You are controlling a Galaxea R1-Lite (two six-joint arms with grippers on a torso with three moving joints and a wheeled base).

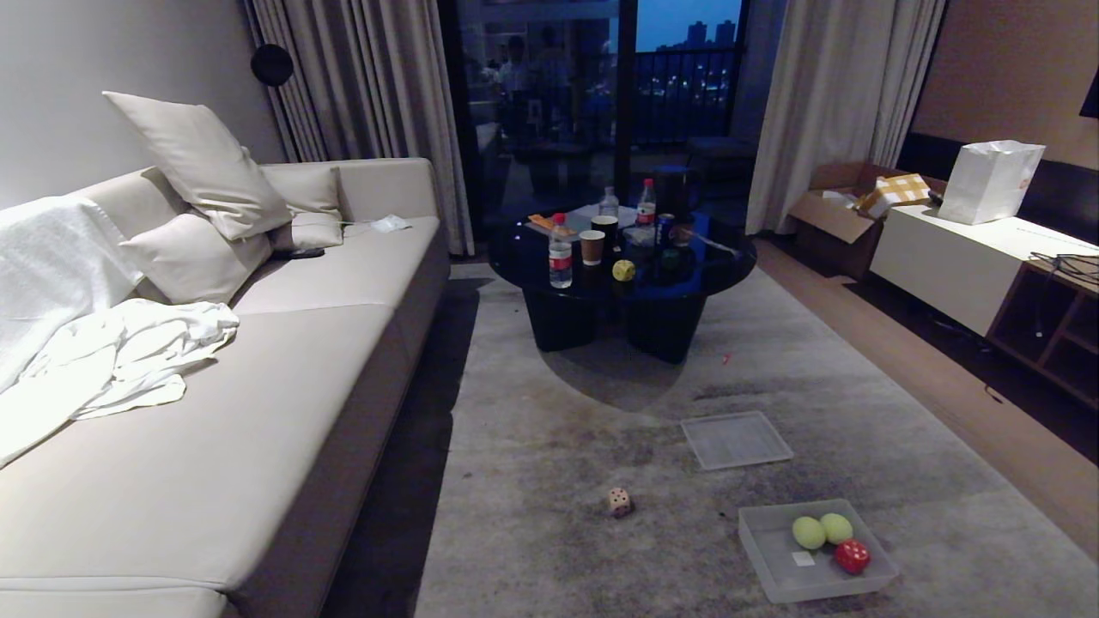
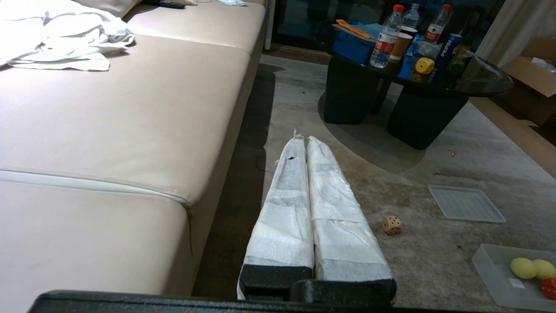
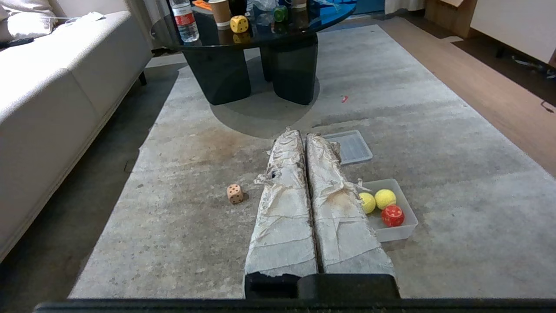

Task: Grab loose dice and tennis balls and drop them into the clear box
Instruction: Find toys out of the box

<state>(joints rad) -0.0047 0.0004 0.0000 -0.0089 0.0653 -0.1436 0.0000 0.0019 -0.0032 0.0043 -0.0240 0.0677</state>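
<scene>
A tan die (image 1: 619, 502) (image 2: 392, 224) (image 3: 235, 193) lies loose on the grey rug. To its right the clear box (image 1: 764, 566) (image 3: 402, 232) (image 2: 488, 265) holds two tennis balls (image 1: 822, 530) (image 3: 385, 198) (image 2: 523, 268) and a red die (image 1: 852, 556) (image 3: 392, 215). A yellow die (image 1: 623, 269) (image 2: 424, 65) (image 3: 239, 24) and a dark green die (image 3: 280, 13) sit on the black coffee table (image 1: 721, 275). Neither arm shows in the head view. My left gripper (image 2: 303, 139) is shut and empty above the rug by the sofa. My right gripper (image 3: 302, 134) is shut and empty, with the box beside it.
The flat ribbed lid (image 1: 736, 439) lies on the rug beyond the box. A beige sofa (image 1: 258, 412) with white cloth runs along the left. Bottles, cups and a can crowd the coffee table. A low cabinet (image 1: 970, 257) and cardboard box stand at the right.
</scene>
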